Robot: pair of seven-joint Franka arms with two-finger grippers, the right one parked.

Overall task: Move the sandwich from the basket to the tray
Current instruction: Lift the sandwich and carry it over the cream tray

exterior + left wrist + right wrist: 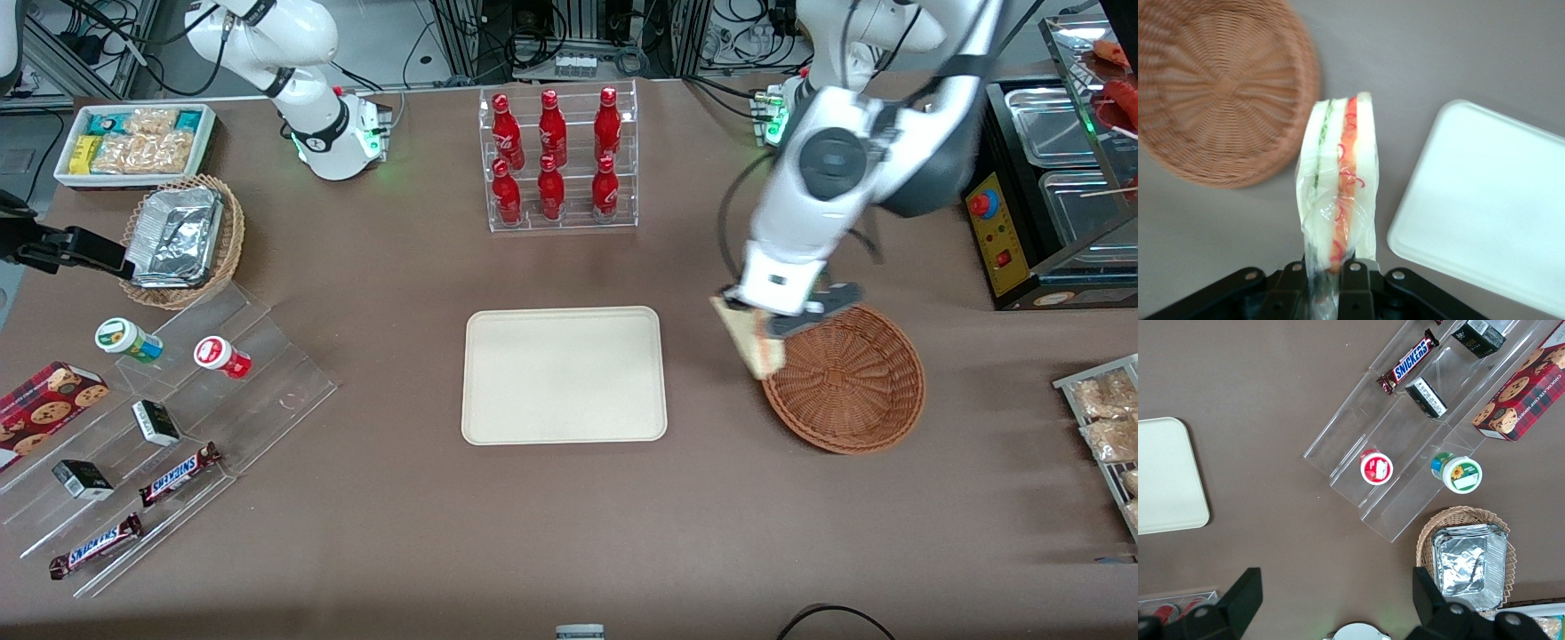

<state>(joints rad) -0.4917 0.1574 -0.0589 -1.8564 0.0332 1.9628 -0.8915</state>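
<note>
Your gripper (782, 322) is clamped on the sandwich (754, 345), jaws pinching one end of the wedge through its clear wrap. It hangs in the air over the basket (845, 380) rim on the side nearest the tray (564, 374), clear of the wicker. The basket looks empty now.

Handling: expect it to be light, soft and squashable. The wrist view shows the wrap creased at the fingers (1353, 273), so the film is probably slick, and I can't tell how much bread is actually between the jaws versus loose film. Don't add squeeze; move slowly so it doesn't swing or slip. It dangles long-side down, so set it down low and let it tip over flat before you release.

Surface: flat brown table (569, 533), tray lies flat with a low rim and nothing on it. The path from basket to tray is bare table. The bottle rack (558, 160) stands farther from the front camera than the tray, well apart from your route.
</note>
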